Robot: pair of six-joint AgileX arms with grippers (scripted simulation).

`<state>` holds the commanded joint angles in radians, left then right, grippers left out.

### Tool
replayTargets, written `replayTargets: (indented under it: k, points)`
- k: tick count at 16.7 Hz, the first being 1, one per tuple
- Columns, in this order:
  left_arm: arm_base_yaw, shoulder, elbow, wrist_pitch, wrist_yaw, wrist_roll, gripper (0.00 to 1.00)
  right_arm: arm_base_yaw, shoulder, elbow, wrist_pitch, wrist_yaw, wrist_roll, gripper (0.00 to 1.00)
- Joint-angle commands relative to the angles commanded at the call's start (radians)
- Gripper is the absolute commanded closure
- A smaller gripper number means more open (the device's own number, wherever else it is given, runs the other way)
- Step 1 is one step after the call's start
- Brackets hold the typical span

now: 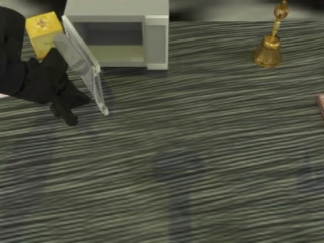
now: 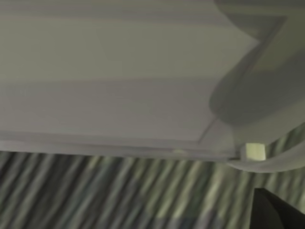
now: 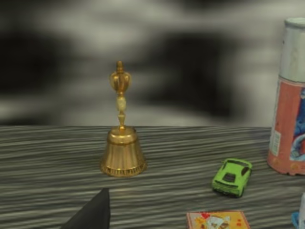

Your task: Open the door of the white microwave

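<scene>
One left tool, grip state unclear, beside the swung-open door.

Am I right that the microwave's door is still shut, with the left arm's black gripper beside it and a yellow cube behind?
Not quite: the door is swung wide open, leaving the cavity of the white microwave bare, as the top view shows. The rest holds: the left gripper is beside the door and the yellow cube sits behind it.

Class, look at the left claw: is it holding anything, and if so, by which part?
The left claw sits against the open door near its outer free edge, but an actual grip cannot be told.
</scene>
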<state>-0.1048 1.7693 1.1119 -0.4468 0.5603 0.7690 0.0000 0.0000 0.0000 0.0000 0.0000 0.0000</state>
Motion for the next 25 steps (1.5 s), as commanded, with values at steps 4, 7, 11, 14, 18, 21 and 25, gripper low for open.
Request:
replayTargets:
  k: [4,7,11,14,18,21,25]
  points:
    - [0.000,0.000,0.000,0.000,0.000,0.000,1.00,0.000,0.000,0.000,0.000,0.000,0.000,0.00]
    - [0.000,0.000,0.000,0.000,0.000,0.000,1.00,0.000,0.000,0.000,0.000,0.000,0.000,0.00]
    - [0.000,0.000,0.000,0.000,0.000,0.000,1.00,0.000,0.000,0.000,0.000,0.000,0.000,0.00]
    - [0.000,0.000,0.000,0.000,0.000,0.000,0.92,0.000,0.000,0.000,0.000,0.000,0.000,0.00]
    - [0.000,0.000,0.000,0.000,0.000,0.000,0.62,0.000,0.000,0.000,0.000,0.000,0.000,0.00]
    - [0.000,0.000,0.000,0.000,0.000,0.000,0.40,0.000,0.000,0.000,0.000,0.000,0.000,0.00]
    - [0.000,0.000,0.000,0.000,0.000,0.000,0.10,0.000,0.000,0.000,0.000,0.000,0.000,0.00]
